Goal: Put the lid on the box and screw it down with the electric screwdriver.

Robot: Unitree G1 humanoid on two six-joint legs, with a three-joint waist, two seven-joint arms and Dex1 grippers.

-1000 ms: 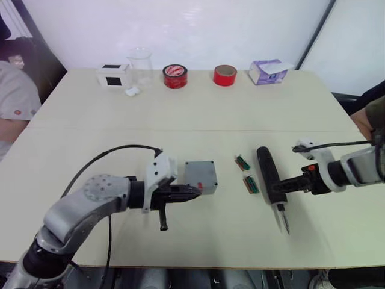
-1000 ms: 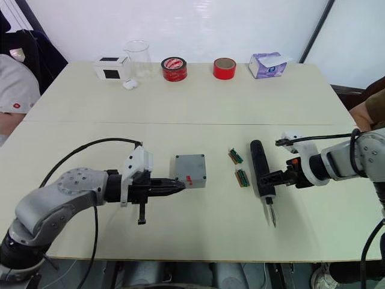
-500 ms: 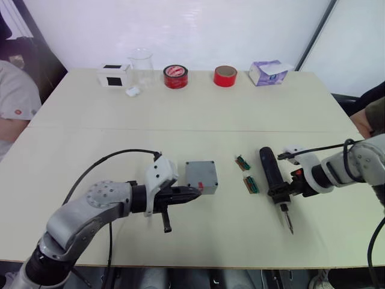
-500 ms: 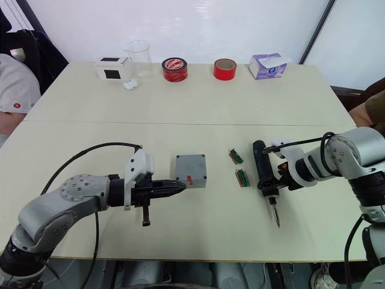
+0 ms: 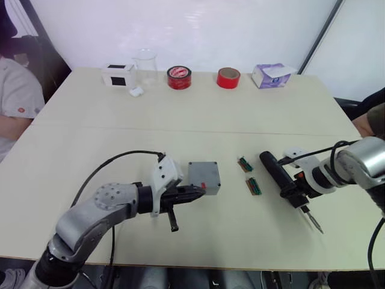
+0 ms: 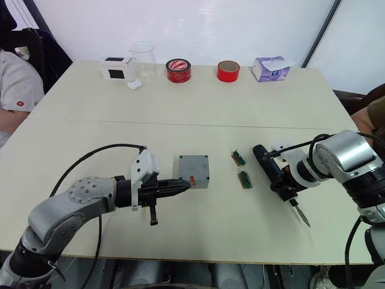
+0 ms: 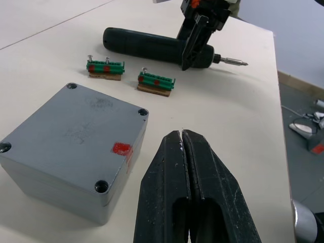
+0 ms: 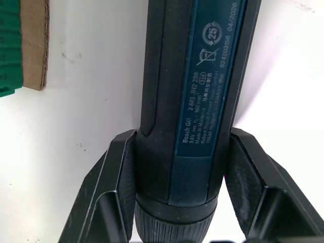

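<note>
The grey box (image 5: 203, 177) sits on the bench (image 5: 198, 114) at about the centre in the left eye view, with the lid (image 7: 73, 129) already lying on top of it; a small red mark shows near one corner of the lid. The left end effector (image 5: 195, 193) lies at the lower left of the box, its two black fingers (image 7: 167, 177) pressed together with nothing between them, the tips just beside the box's near corner. Right of centre lie two small green terminal blocks (image 5: 248, 175), one above the other in the frame. Further right, the electric screwdriver (image 5: 283, 179) lies slanted, its blunt end toward the upper left and its metal bit (image 5: 314, 220) pointing toward the lower right. The right end effector (image 5: 294, 191) grips the screwdriver near the bit end, one finger on each side of the black barrel in the right wrist view. Along the top of the frame stand a white box with a black front (image 5: 118, 74), a clear beaker (image 5: 145, 65), two red tape rolls (image 5: 179, 77), and a purple tissue box (image 5: 269, 75). A person's sleeve (image 5: 15, 99) shows at the left edge.
</note>
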